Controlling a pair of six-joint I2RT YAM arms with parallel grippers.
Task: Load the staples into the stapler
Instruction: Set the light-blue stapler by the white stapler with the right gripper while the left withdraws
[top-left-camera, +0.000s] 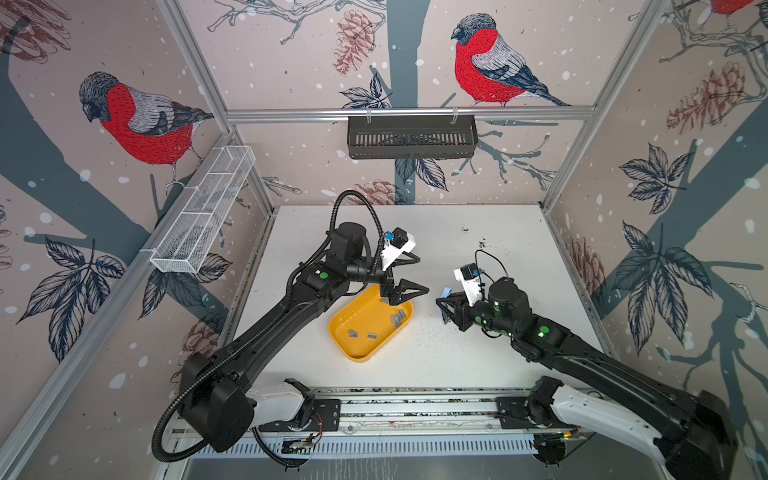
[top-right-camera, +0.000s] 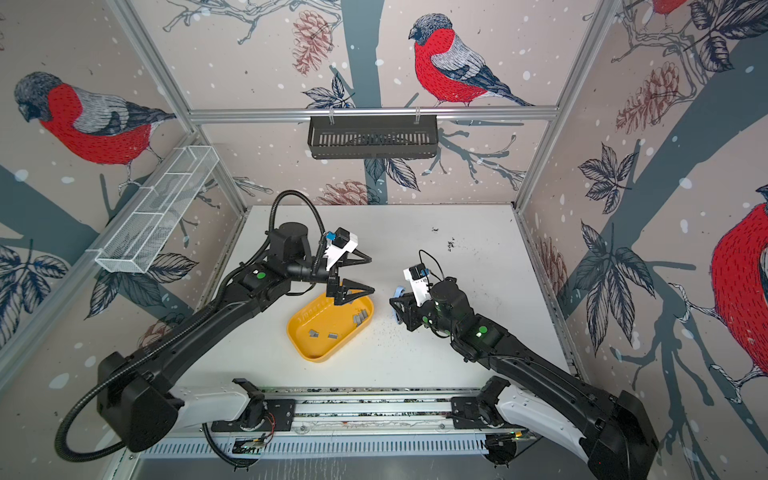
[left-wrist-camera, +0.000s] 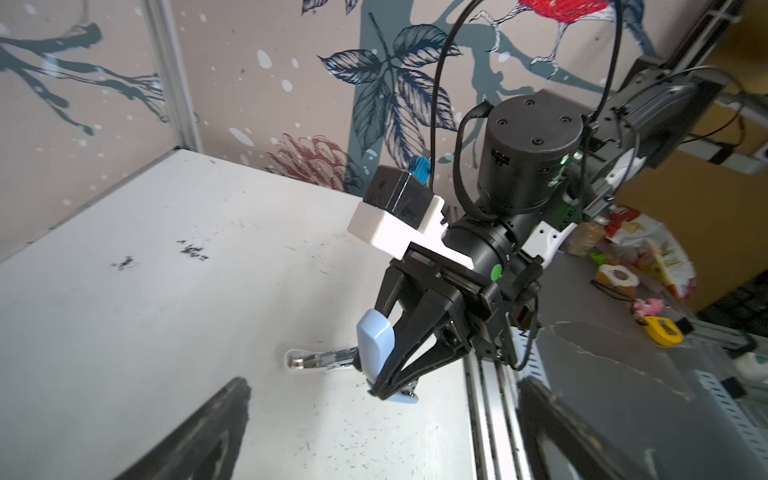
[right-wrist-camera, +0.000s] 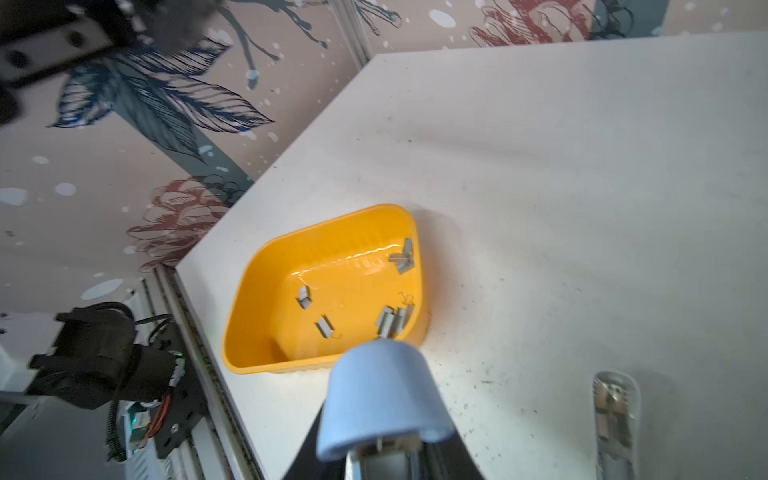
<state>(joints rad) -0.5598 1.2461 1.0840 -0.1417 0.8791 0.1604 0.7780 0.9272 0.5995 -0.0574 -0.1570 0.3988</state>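
On the white table (top-left-camera: 478, 232), a yellow tray (top-left-camera: 362, 311) holds staples (top-left-camera: 397, 318).

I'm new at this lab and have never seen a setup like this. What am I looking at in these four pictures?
Two black robot arms reach over a white table, and each ends in a two-fingered gripper. Two pictures come from two cameras overhead and show nearly the same view. The other two come from small cameras on the arms' wrists. The left wrist one looks across at the right arm. The right wrist one looks down at the tray.

On the table sits a yellow tray with several short grey strips of staples in it. The left gripper hangs wide open and empty above the tray's far edge. The right gripper is shut on a light blue stapler, which is opened up so its metal rail sticks out.
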